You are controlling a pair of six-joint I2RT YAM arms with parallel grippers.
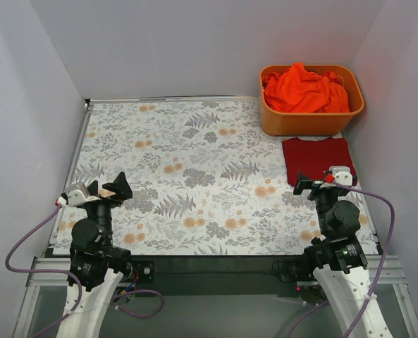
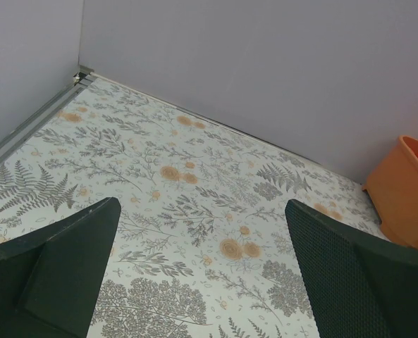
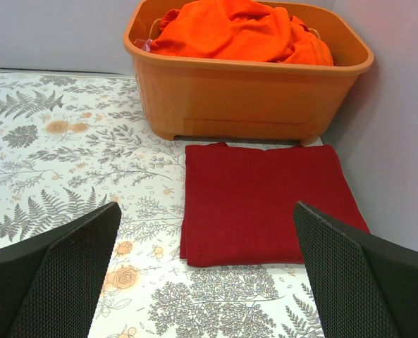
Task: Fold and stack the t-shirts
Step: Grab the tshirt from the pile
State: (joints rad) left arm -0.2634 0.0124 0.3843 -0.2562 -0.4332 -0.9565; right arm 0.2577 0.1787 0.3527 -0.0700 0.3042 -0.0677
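Note:
A dark red t-shirt (image 1: 316, 156) (image 3: 265, 204) lies folded into a flat rectangle at the table's right side, just in front of the orange tub. A bright orange t-shirt (image 1: 304, 89) (image 3: 237, 32) is bunched up inside that tub. My right gripper (image 1: 321, 182) (image 3: 205, 278) hovers just short of the red shirt's near edge, open, with nothing between its fingers. At the near left, over bare cloth, my left gripper (image 1: 104, 189) (image 2: 201, 274) also stands open and empty.
The orange plastic tub (image 1: 311, 121) (image 3: 251, 98) (image 2: 406, 193) stands in the back right corner against the walls. A floral leaf-print tablecloth (image 1: 187, 176) covers the table. White walls close in the left, back and right sides.

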